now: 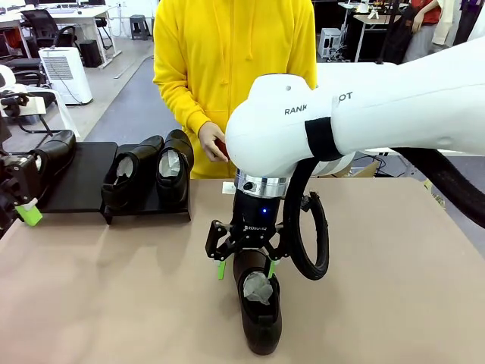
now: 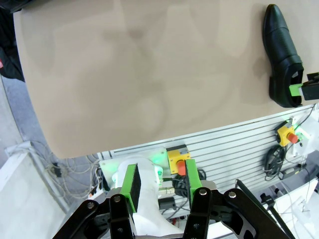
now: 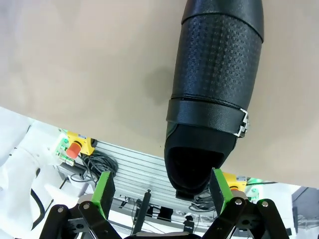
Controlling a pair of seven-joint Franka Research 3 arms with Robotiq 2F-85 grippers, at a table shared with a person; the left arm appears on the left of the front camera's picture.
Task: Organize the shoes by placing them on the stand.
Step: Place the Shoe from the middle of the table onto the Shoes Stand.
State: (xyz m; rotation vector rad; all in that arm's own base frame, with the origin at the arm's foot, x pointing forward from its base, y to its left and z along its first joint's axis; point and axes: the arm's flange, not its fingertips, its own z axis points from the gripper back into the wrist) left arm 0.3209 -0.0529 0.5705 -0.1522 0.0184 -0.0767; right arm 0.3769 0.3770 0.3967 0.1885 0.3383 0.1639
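Three black shoes rest on the flat black stand [image 1: 87, 174]: one [image 1: 54, 154] on its left panel and two [image 1: 133, 177] [image 1: 175, 165] side by side on the right panel. A fourth shoe [image 1: 258, 307] [image 3: 215, 74] [image 2: 281, 55], with white paper inside, lies on the tan table near the front edge. My right gripper [image 1: 246, 268] [image 3: 160, 191] hangs open just over its heel, one green pad on each side. My left gripper [image 1: 26, 211] [image 2: 160, 183] sits at the table's left edge beside the stand, its fingers apart with nothing between them.
A person in a yellow hoodie [image 1: 235, 68] stands at the far side, one hand [image 1: 212, 141] near the table edge behind my right arm. A black cable loop [image 1: 314, 243] hangs off the right wrist. The tan tabletop [image 1: 394, 258] stretches out to the right.
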